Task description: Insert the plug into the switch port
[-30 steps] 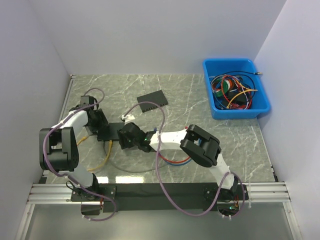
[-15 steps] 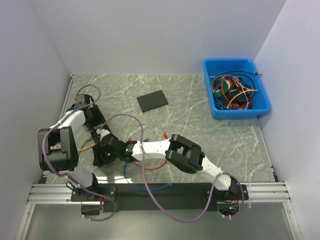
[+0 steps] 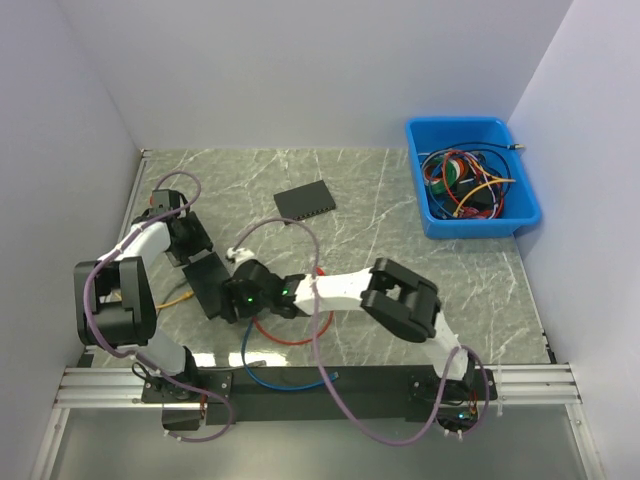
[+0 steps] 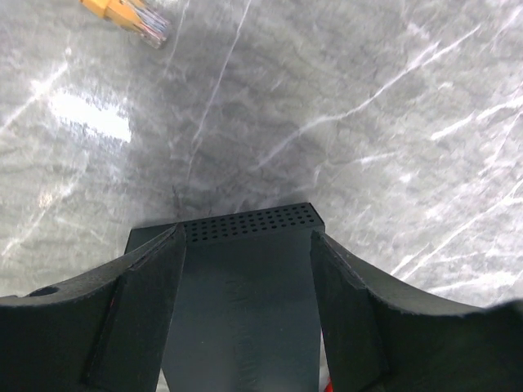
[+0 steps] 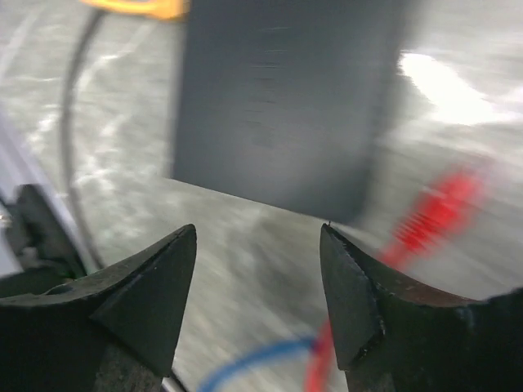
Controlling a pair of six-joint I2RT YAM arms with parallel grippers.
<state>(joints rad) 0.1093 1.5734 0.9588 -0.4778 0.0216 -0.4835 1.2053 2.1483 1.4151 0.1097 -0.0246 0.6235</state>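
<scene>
Compared with half a second ago, the right claw has shifted to the right and slightly away from the near edge, and a loop of blue cable now shows by the arm bases. Its jaws stand wide open and hold nothing. The blurred wrist view shows them short of a dark face of the switch, not touching it.

The left claw grips the switch, one finger pressed to each side. The perforated edge of the box juts just past the fingertips, over the marble tabletop.

The orange plug lies on the tabletop beyond the switch, well apart from it and in neither claw. Its orange cable runs off to the left of the switch. No port can be made out in any view.

Count:
- Claws: two.
- Black boxes: two, the held switch and a second flat black box lying alone farther back.
- Loose cables on the tabletop: four, one orange, one red, one blue and one grey.
- Blue bin: one, at the far right, holding a tangle of wires too dense to count.
</scene>
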